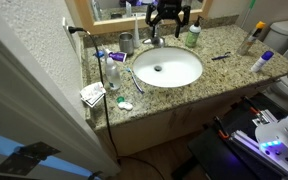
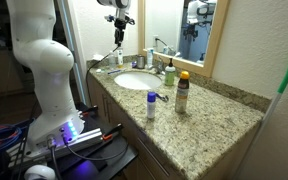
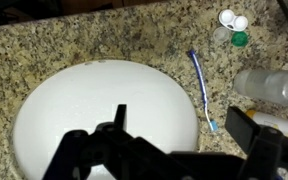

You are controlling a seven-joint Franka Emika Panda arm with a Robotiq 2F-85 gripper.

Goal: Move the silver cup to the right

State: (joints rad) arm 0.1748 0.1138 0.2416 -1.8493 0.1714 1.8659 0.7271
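One gripper point(image 1: 169, 27) hangs above the sink's point(image 1: 187, 72) back edge, jaws spread apart and empty; the cup point(image 1: 126, 42) stands beside the sink.

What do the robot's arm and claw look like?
The arm is big, white and rounded, like fat tubes joined together, with a blue-purple light glowing low down near its bottom. The claw is black, with two chunky fingers.
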